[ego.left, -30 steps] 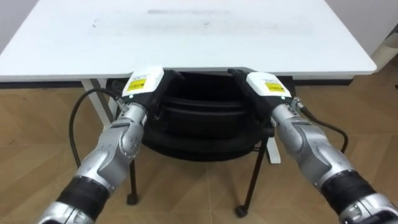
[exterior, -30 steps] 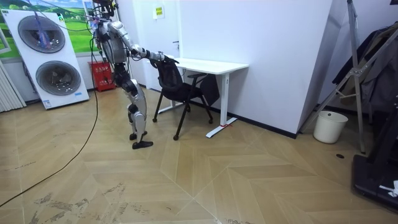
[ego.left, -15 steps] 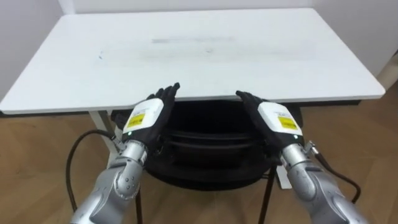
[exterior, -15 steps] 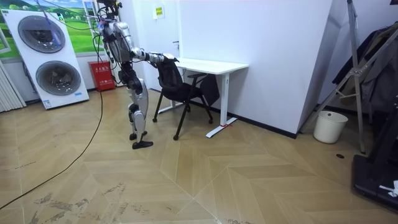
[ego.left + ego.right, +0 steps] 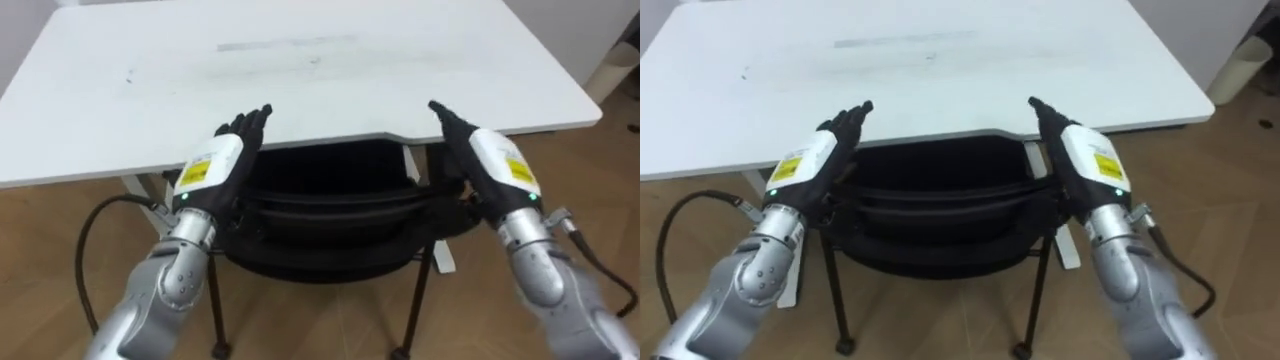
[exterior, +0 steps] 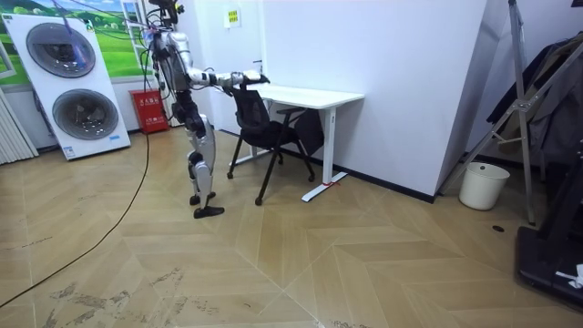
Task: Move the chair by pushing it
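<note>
A black chair (image 5: 320, 210) stands with its seat tucked under the front edge of a white table (image 5: 300, 60). Both my hands are held over the chair's backrest with straight fingers pointing at the table. My left hand (image 5: 215, 165) hovers at the backrest's left corner and my right hand (image 5: 490, 160) at its right corner. Both are open and hold nothing. In the room view I stand upright behind the chair (image 6: 264, 128), with my arms stretched out level above its backrest, and the hands (image 6: 248, 78) sit just over its top.
The table (image 6: 310, 95) stands against a white wall. Stacked washing machines (image 6: 68, 82) and a red box (image 6: 150, 109) are behind me. A white bin (image 6: 483, 185) and a clothes rack (image 6: 537, 109) stand at the room view's right. Wooden floor surrounds the chair.
My hands have come up off the chair's backrest and moved apart, with fingers straightened toward the table. The chair has barely moved in the room view. The head camera has shifted.
</note>
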